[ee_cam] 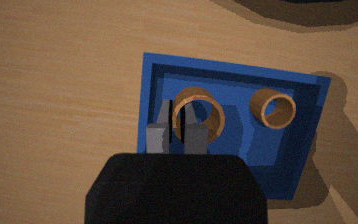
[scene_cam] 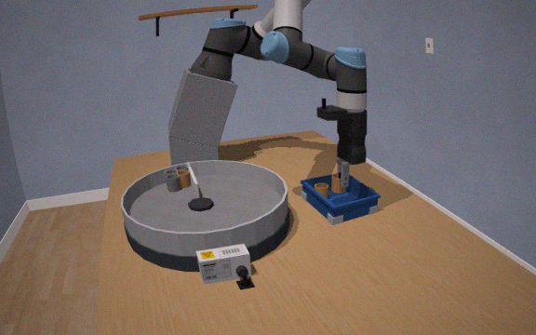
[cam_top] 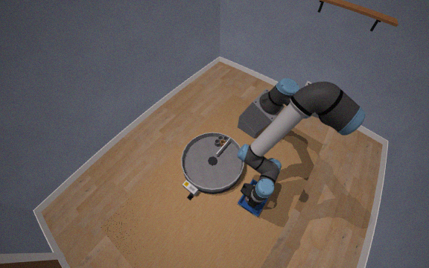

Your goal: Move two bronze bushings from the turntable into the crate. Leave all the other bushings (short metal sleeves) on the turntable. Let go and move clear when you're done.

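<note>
My gripper is shut on the wall of a bronze bushing and holds it upright, low inside the blue crate. A second bronze bushing lies in the crate beside it. On the grey turntable, a small cluster stands by the far rim: one bronze bushing and grey bushings next to it. It also shows in the top view as a cluster.
A white divider bar runs from the turntable's rim to its dark hub. A white control box sits at the turntable's front. The arm's grey pedestal stands behind.
</note>
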{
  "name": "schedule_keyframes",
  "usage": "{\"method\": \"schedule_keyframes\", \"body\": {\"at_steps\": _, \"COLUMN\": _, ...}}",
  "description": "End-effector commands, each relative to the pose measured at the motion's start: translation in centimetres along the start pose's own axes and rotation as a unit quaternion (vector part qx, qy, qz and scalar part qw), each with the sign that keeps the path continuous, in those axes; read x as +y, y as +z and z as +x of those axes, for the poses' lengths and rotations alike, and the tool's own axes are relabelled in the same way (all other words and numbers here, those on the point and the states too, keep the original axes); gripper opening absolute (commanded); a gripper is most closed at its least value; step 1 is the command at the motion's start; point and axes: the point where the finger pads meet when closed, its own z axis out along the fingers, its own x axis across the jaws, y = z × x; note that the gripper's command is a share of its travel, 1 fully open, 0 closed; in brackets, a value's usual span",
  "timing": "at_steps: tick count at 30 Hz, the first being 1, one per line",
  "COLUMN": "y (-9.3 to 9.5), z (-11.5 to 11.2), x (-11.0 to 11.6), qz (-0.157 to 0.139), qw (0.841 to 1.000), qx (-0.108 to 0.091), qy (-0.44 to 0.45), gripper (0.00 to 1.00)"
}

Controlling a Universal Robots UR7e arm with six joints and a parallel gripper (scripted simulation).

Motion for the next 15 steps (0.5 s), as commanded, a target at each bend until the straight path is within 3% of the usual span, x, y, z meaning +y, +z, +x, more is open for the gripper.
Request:
{"method": "schedule_keyframes", "body": {"at_steps": 1, "y": 0.65, "z": -0.17, "x": 0.03, "qz": 0.0, "qw": 1.0, "qx": -0.001, "qy": 0.0, "gripper": 0.0}}
{"method": "schedule_keyframes", "body": {"at_steps": 15, "y": 1.49, "z": -0.16, "x": 0.03, "qz": 0.0, "qw": 1.0, "qx": -0.001, "qy": 0.0, "gripper": 0.0}}
